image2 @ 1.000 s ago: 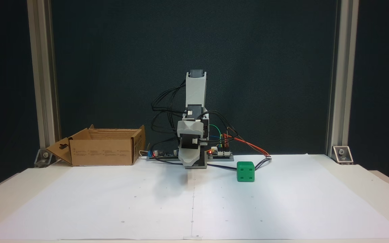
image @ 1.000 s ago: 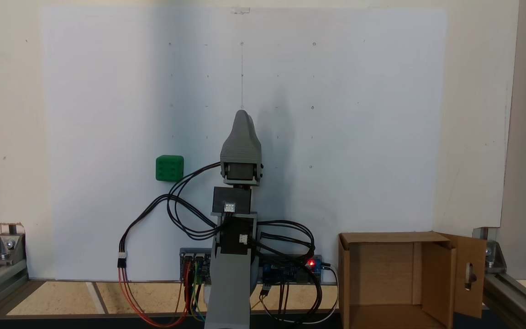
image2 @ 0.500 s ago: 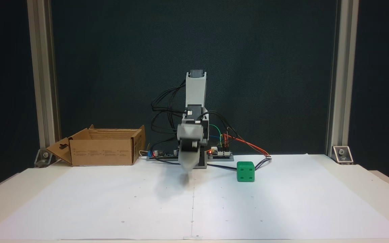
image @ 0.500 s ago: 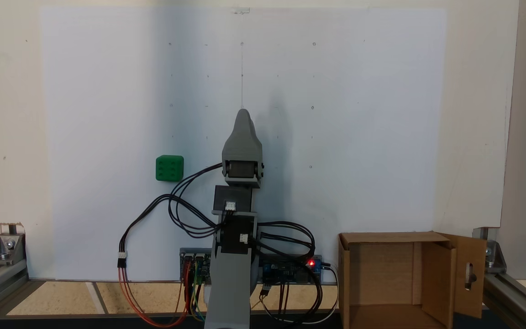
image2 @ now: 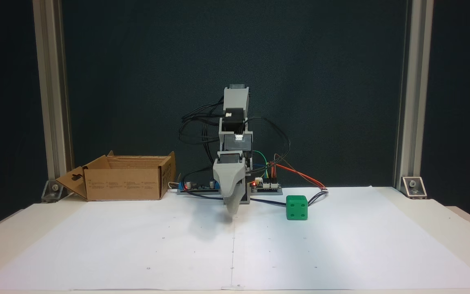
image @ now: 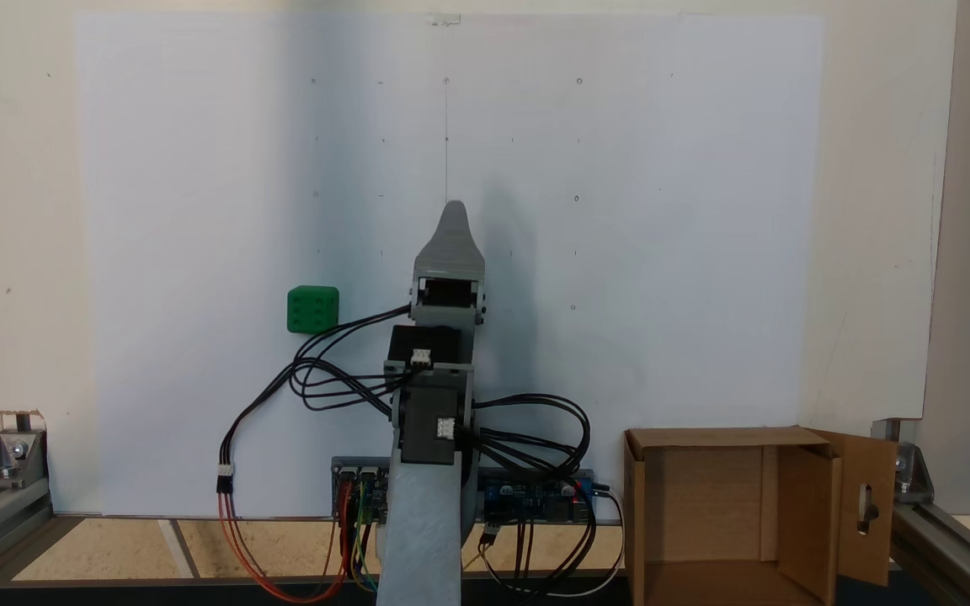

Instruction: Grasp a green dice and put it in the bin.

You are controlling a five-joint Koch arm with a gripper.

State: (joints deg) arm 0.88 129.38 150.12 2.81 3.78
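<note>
The green dice (image: 312, 310) (image2: 297, 207) sits on the white paper, untouched. My gripper (image: 453, 207) (image2: 231, 211) hovers just above the paper near the sheet's centre line, pointing down and away from the base. It is a clear gap from the dice, which lies to its left in one fixed view and to its right in the other. Its grey tapered end shows in both fixed views, but I cannot tell how the jaws stand. Nothing is held. The bin (image: 704, 439) (image2: 123, 183), an open brown cardboard box with a slotted flap, stands beside the arm's base.
Circuit boards (image: 535, 497) (image2: 265, 186) and looping cables (image: 317, 379) lie around the arm's base. Aluminium frame posts (image2: 51, 102) stand at the table's corners. The white paper sheet (image: 662, 210) stretches wide beyond the gripper.
The gripper has pitched downward at the wrist and now shows its two jaws from the front. The arm's upper links shifted slightly. The dice has not moved.
</note>
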